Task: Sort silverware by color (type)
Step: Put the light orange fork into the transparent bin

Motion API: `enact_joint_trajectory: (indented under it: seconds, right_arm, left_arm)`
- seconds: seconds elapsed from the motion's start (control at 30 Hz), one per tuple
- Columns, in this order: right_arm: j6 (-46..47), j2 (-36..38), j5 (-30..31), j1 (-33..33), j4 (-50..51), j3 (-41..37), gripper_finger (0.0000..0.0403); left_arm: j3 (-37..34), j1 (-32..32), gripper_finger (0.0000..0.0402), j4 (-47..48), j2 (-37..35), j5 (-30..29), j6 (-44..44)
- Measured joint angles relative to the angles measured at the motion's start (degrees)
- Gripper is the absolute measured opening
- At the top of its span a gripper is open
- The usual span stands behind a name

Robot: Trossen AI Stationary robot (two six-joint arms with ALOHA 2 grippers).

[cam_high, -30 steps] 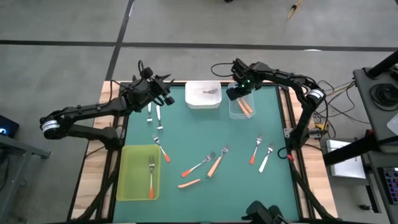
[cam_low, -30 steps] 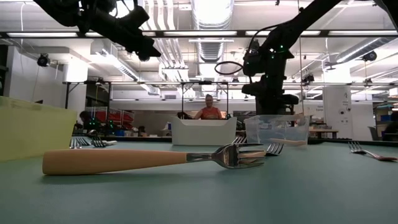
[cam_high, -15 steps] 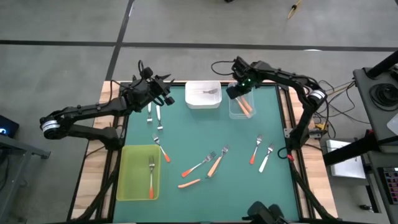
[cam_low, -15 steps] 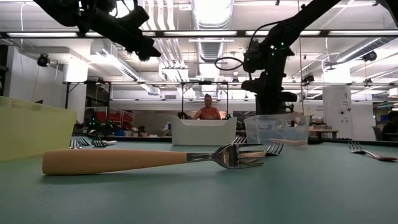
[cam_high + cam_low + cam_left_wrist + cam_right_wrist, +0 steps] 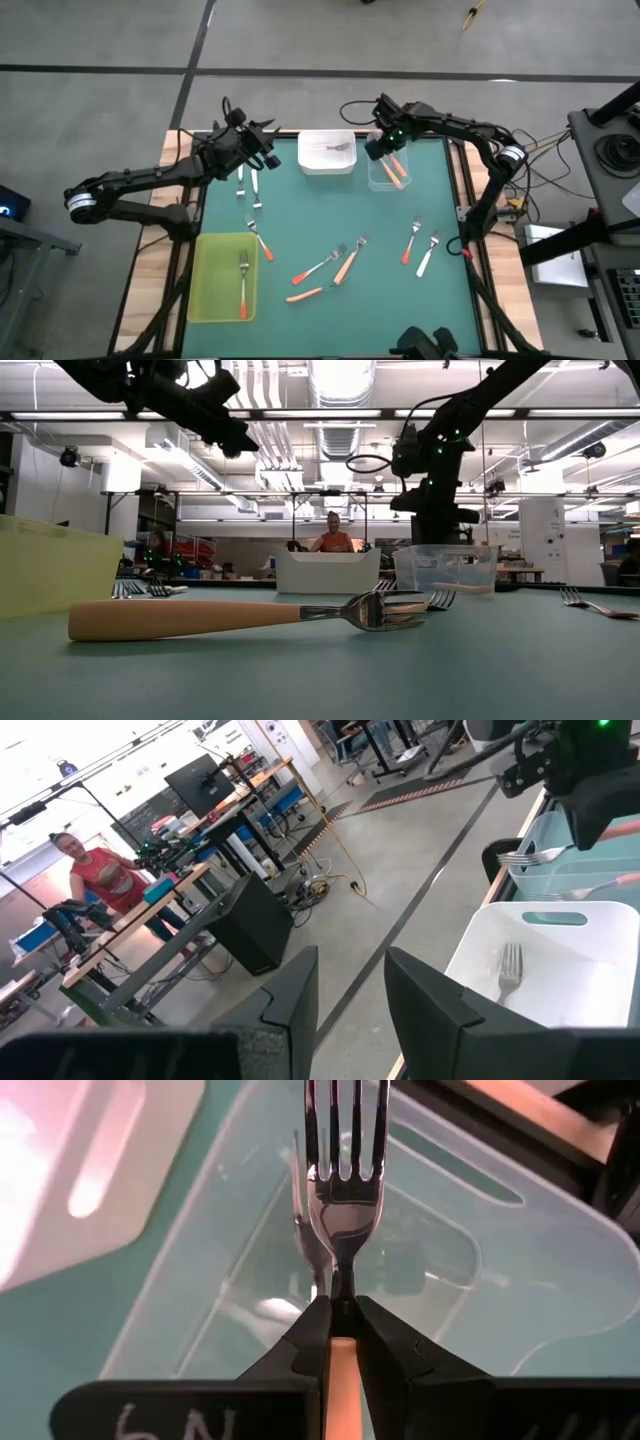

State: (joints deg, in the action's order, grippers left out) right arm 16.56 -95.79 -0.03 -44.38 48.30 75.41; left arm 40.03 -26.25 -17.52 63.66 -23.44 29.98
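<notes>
right claw (image 5: 340,1328): pinched on a light-orange fork (image 5: 345,1175), hanging over the clear tray (image 5: 386,176), barely shifted in the last sec (drop looks imminent)
left claw (image 5: 350,1010): half open, empty, parked nr the white tray (image 5: 326,154)
rest: loose forks (image 5: 335,268) mid-table, unsorted

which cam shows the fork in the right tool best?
Right wrist view: the fork fills the frame, clamped in the right tool above the clear tray. High view shows only its handle; low view hides it; left wrist glimpses tines.
</notes>
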Motion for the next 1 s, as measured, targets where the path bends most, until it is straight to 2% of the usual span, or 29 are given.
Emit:
enact_joint_trajectory:
  seconds: [0.23,0.37,1.0]
  right_arm:
    - [-0.03,0.00,-0.59,0.02,1.07,-0.06,0.0028]
    - [0.62,0.00,-3.36,0.00,1.07,0.22,0.0028]
    - [2.84,-2.17,-3.43,0.00,0.96,-0.48,0.0028]
  left_arm:
    - [0.00,-0.01,0.0100,0.00,0.00,0.00,0.19]
    - [0.00,0.01,0.0100,0.00,0.00,0.00,0.19]
    - [0.00,0.00,0.0100,0.01,0.00,0.01,0.20]
